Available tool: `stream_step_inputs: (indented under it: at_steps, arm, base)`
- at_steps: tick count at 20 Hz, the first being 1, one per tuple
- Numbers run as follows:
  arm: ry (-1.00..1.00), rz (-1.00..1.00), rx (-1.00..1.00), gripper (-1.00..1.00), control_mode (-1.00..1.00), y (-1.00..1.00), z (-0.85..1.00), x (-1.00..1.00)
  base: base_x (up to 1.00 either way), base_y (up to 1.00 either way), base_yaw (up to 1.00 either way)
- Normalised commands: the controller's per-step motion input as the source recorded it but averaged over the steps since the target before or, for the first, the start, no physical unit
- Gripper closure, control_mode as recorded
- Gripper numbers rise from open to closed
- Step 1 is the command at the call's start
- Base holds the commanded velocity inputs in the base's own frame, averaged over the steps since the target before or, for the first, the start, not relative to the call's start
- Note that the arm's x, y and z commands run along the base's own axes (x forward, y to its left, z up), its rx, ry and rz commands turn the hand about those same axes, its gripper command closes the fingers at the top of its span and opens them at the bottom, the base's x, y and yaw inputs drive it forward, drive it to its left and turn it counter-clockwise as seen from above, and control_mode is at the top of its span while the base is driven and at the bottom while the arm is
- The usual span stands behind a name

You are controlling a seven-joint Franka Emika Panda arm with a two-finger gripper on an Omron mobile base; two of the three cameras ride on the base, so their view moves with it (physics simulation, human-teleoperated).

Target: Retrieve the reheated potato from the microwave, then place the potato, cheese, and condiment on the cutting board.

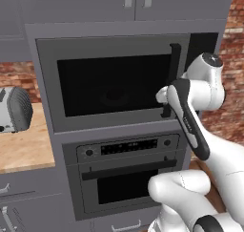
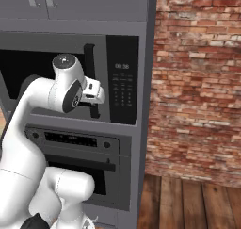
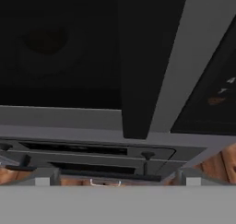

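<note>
The microwave is built into the grey cabinet wall, with a dark glass door, a tall dark handle at the door's right side and a black control panel. My hand is right at the lower part of that handle. In the hand view my gripper is open, its tips wide apart, and the handle hangs just ahead between them, not gripped. I cannot tell whether the door is shut or slightly ajar. The potato is hidden behind the dark glass. The cheese, condiment and cutting board are out of view.
A smaller oven with knobs and a display sits directly under the microwave. A toaster stands on the wooden counter at left. A brick wall and wooden floor lie to the right.
</note>
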Motion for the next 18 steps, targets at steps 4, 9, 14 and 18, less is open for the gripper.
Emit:
stream_step_inputs:
  at_steps: [4,9,14,18]
  arm:
    - [-0.04,0.0,0.08,-1.0,-1.0,-0.21,0.0,-0.01]
    - [-0.05,0.0,0.08,-1.0,-1.0,-0.22,0.0,-0.06]
    - [-0.05,0.0,0.08,-1.0,-1.0,-0.22,0.0,0.08]
    - [0.0,-0.04,0.0,-1.0,-1.0,-0.1,0.0,0.29]
  base:
    - [0.0,0.0,0.0]
    - [0.0,0.0,0.0]
    - [0.0,0.0,0.0]
    - [0.0,0.0,0.0]
